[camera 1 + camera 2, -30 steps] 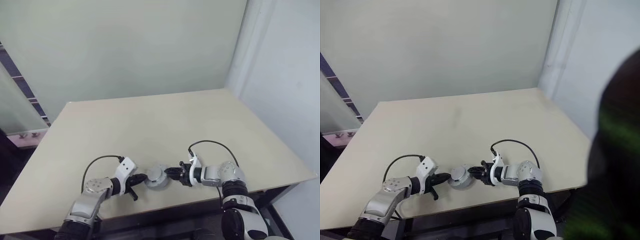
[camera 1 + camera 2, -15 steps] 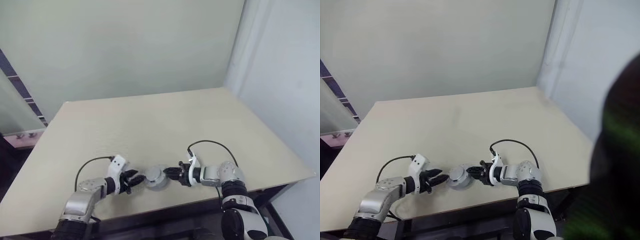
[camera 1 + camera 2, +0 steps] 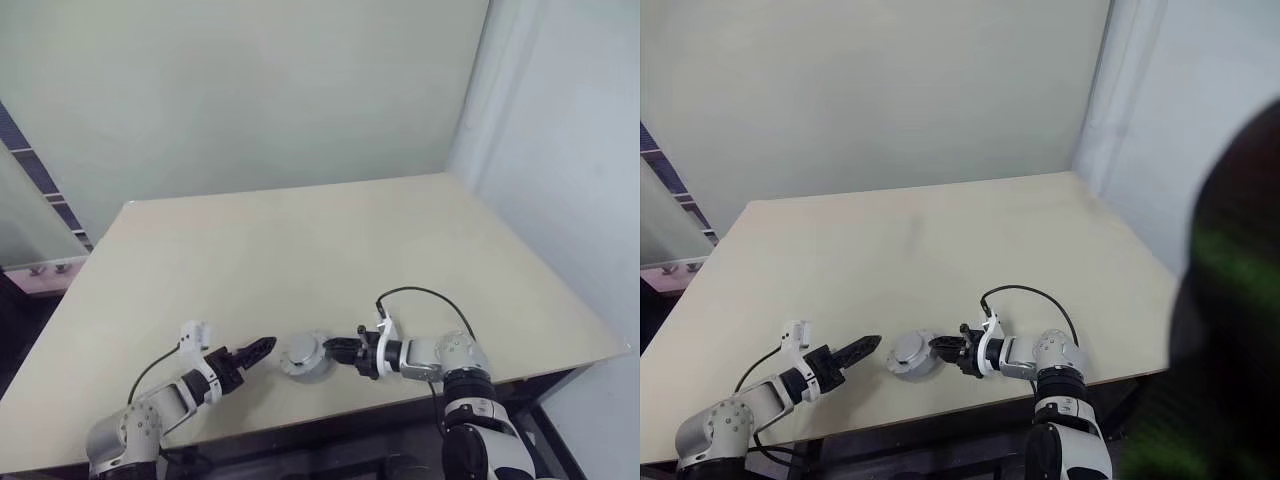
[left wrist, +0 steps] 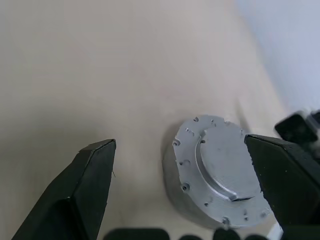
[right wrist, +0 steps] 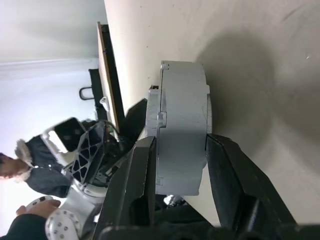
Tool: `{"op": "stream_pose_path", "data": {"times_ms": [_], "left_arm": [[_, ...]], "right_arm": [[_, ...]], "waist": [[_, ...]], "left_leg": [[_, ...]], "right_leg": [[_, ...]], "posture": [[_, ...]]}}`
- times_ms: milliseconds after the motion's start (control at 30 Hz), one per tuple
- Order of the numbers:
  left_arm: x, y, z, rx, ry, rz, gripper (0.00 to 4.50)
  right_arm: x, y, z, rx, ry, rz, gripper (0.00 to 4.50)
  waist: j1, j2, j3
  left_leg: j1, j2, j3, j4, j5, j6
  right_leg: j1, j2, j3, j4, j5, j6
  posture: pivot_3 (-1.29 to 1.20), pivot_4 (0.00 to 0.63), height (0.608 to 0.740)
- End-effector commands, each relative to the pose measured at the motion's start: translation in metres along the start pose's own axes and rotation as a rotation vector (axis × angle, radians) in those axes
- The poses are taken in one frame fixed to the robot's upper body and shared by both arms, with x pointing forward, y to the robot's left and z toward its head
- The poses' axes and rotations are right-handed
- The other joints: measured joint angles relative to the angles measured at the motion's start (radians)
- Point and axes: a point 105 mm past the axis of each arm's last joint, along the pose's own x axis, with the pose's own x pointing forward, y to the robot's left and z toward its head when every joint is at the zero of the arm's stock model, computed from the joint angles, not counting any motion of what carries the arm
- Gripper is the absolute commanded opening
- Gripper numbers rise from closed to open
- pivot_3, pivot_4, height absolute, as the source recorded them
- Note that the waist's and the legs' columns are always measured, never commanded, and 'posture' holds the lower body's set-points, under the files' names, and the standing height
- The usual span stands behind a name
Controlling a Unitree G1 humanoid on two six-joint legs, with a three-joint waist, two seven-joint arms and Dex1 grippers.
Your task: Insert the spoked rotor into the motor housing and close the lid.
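The right end effector (image 3: 345, 351) clamps the round silver lidded metal motor housing (image 3: 304, 356) by its sides near the front edge of the beige worktop (image 3: 300, 250). The left end effector (image 3: 255, 349) hangs spread wide just beside it, touching nothing.

A pale worktop (image 3: 330, 240) stands before a plain wall. Near its front edge sits a round silver motor housing (image 3: 303, 357), lid on. The right claw (image 3: 334, 350) touches its side, while the left claw (image 3: 258, 348) hangs just beside it, apart.
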Motion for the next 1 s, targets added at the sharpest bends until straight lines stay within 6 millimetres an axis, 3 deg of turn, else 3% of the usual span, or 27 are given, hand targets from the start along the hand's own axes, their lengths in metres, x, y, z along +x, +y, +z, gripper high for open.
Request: {"op": "stream_pose_path", "data": {"times_ms": [33,367,567,1000], "left_arm": [[-0.003,-0.012,0.010,-0.023,-0.070,-0.032,4.50],[0.003,-0.025,0.008,-0.178,-0.168,-0.099,4.50],[0.012,-0.043,0.010,-0.259,-0.209,-0.189,4.50],[0.038,-0.064,-0.006,-0.390,-0.180,-0.282,4.50]], "right_arm": [[0.001,0.036,0.008,-0.031,-0.040,0.174,1.22],[0.001,0.062,0.013,-0.040,-0.068,0.299,1.22],[0.002,0.075,0.012,-0.059,-0.058,0.333,1.22],[0.005,0.081,0.006,-0.077,-0.027,0.342,1.22]], "waist": [[0.000,0.000,0.000],[0.001,-0.001,0.000],[0.001,-0.001,0.000],[0.001,-0.001,0.000]], "left_leg": [[-0.001,0.000,0.000,0.000,0.000,0.000],[-0.008,-0.002,-0.002,0.003,0.000,0.000],[-0.008,-0.002,-0.002,0.004,0.000,0.000],[-0.009,-0.002,-0.003,0.005,0.000,0.000]], "right_leg": [[0.000,0.000,0.000,0.000,0.000,0.000],[-0.004,0.000,0.000,-0.001,0.000,0.000],[-0.004,0.000,0.000,-0.001,0.000,0.000],[-0.003,0.001,0.001,-0.001,0.000,0.000]], "posture": [[0.00,0.000,0.740],[0.00,0.000,0.740],[0.00,0.000,0.740],[0.00,0.000,0.740]]}}
